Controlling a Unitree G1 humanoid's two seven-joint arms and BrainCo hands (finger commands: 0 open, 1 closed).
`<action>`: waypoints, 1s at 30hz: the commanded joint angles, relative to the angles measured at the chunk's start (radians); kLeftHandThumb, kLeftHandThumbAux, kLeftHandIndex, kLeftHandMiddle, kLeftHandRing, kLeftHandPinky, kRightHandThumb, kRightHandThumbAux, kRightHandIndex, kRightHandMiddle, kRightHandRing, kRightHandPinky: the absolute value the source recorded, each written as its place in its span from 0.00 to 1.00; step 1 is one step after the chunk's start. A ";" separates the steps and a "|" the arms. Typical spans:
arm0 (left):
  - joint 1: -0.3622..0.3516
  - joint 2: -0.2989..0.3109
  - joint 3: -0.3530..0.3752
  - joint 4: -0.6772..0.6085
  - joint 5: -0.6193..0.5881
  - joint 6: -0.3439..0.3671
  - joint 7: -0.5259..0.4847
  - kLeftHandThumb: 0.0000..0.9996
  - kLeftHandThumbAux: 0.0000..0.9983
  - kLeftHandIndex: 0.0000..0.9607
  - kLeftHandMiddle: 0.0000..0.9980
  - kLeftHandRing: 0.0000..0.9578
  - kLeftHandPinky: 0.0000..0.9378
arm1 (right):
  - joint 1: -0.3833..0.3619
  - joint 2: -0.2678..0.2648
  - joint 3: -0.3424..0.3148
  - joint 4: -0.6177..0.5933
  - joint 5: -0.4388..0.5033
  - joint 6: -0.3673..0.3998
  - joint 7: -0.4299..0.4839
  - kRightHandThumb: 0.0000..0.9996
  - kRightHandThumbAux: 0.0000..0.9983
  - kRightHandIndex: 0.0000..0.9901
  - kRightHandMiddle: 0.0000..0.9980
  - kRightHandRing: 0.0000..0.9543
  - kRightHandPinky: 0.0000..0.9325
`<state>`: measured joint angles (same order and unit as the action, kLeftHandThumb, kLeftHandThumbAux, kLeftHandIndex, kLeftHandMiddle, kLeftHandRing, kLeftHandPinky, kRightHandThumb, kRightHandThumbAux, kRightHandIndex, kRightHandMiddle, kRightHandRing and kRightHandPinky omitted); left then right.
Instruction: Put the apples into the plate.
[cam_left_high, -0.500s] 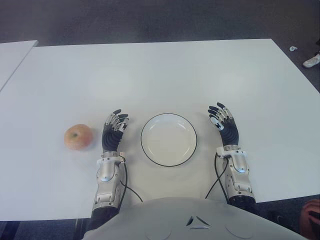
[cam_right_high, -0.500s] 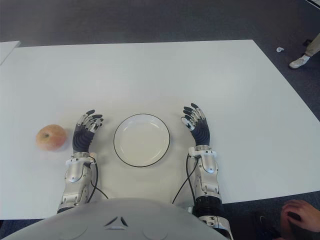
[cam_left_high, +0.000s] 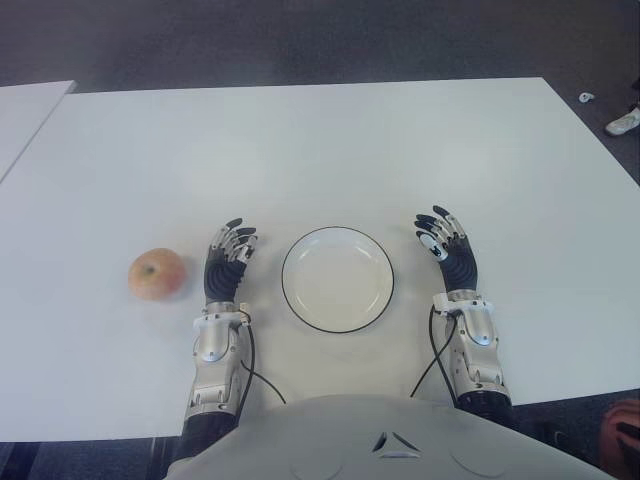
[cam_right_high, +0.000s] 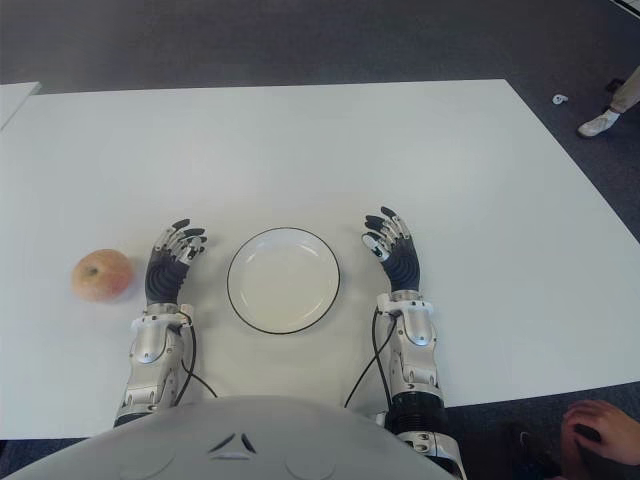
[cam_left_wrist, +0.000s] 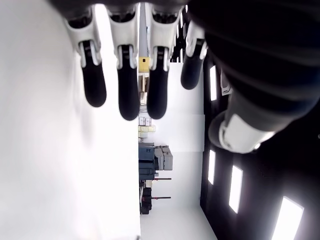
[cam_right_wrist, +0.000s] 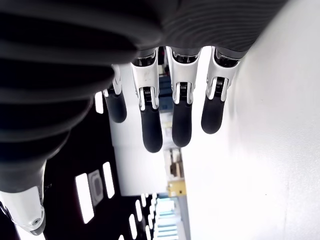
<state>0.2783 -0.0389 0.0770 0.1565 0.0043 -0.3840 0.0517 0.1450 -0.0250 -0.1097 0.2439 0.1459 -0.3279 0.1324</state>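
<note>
Nowhere legible writing: apple (cam_left_high: 156, 274), plate (cam_left_high: 338, 279).

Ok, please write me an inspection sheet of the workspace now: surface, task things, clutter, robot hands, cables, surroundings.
Surface: white table, bare apart from the items below.
Task things: one apple on the table, left of the left robot hand; white plate with dark rim, nothing in it, between the hands.
Clutter: nothing seen.
Robot hands: left robot hand open, holds nothing, between apple and plate; right robot hand open, holds nothing, right of the plate.
Cables: a black cable runs from each wrist toward the body.
Surroundings: dark floor; second white table edge at left; a person's shoe at far right.
</note>
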 joint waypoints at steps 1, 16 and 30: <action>-0.006 0.010 0.000 0.005 0.030 0.017 0.020 0.25 0.63 0.22 0.33 0.35 0.35 | 0.021 0.003 -0.002 0.049 -0.001 0.039 -0.002 0.37 0.63 0.16 0.30 0.27 0.26; 0.002 0.142 -0.035 -0.043 0.425 -0.136 0.209 0.14 0.56 0.11 0.12 0.11 0.08 | 0.015 -0.001 -0.005 0.068 0.005 0.036 0.005 0.36 0.63 0.15 0.30 0.27 0.28; -0.094 0.282 -0.051 -0.082 0.691 -0.137 0.373 0.08 0.39 0.01 0.02 0.00 0.00 | 0.000 0.003 -0.005 0.094 0.002 0.028 0.008 0.37 0.62 0.15 0.30 0.27 0.26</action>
<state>0.2114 0.2012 0.0234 0.1053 0.6377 -0.5433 0.4018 0.1128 -0.0308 -0.1146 0.2818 0.1485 -0.3358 0.1431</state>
